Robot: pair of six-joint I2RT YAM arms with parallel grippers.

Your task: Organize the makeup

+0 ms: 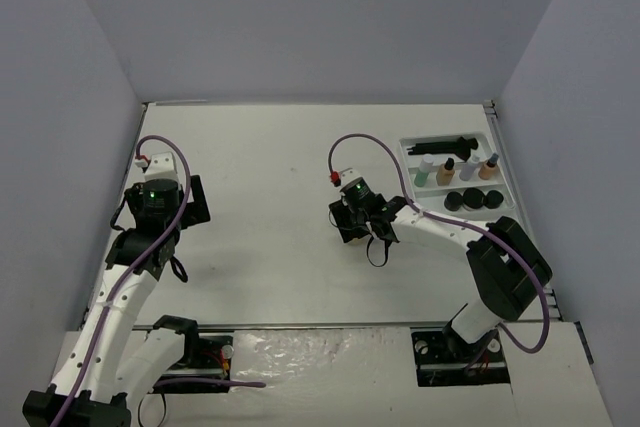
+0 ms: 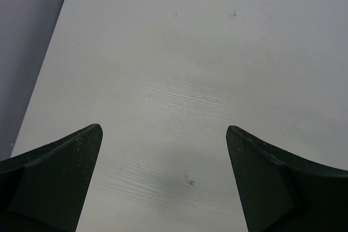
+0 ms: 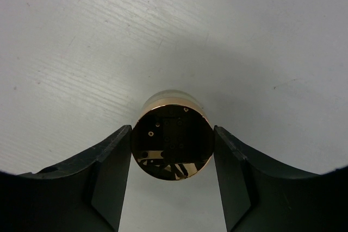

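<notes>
- My right gripper (image 3: 173, 129) has its fingers (image 3: 111, 172) closed in on the tan jar (image 3: 173, 142). Each inner face presses against a side of the jar, and I see no gap on either side.
- The round face of the jar that is turned to the wrist camera is gold-rimmed and mirror-like, dark with reflections. A sliver of its pale body shows beyond the rim.
- From the wrist view I cannot tell whether the jar sits on the table (image 1: 270, 147) or hangs just above it. A soft shadow lies on the white surface around it.
- In the overhead view this gripper is near the middle of the table, well apart from the white tray (image 1: 430, 199) at the far right. The jar is hidden under the gripper in that view.
- My left gripper (image 2: 164, 129) is spread wide and holds nothing, with only bare table between its two dark fingertips. It hangs over the left part of the table, near the left wall.
- The thin black brushes (image 1: 445, 144) lie crosswise in the far compartment of the tray.
- The middle row holds, from left to right, the green bottle (image 1: 427, 169), the first tan bottle (image 1: 447, 171), the clear-grey bottle (image 1: 468, 167) and the second tan bottle (image 1: 489, 166). The two tan ones have dark caps pointing to the far side. I cannot tell whether they stand or lie.
- Three black jars (image 1: 472, 198) sit side by side in the near row of the tray.
</notes>
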